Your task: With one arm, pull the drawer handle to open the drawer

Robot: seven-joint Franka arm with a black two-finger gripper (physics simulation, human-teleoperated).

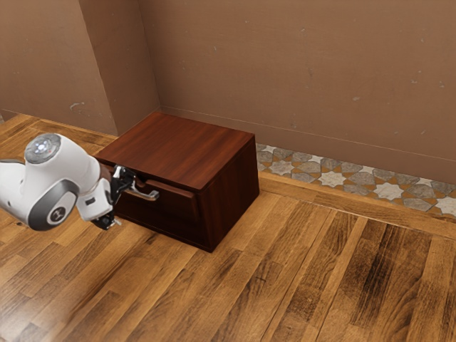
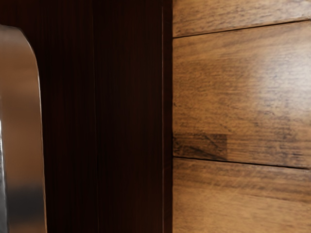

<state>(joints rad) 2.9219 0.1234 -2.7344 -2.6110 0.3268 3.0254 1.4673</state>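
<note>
Down on the plank floor, a dark wooden cabinet sits close to the corner of the brown wall, with a strip of patterned tiles running along the wall's foot toward the exterior view's right; the white arm comes in from the exterior view's left and brings its black gripper up to the drawer in the cabinet's front face; the gripper sits at the end of the metal handle nearer the arm, touching or just beside it, while the rest of the bar runs on toward the exterior view's right; whether the jaws are closed on the handle or merely stand about it I cannot tell; a thin dark line shows along the drawer's upper edge, under the cabinet's top, and how far out the drawer stands cannot be judged; in the wrist view the handle appears as a blurred, rounded metal band close to the hand, beside it the drawer's dark front, and beyond that the floor's planks.
</note>
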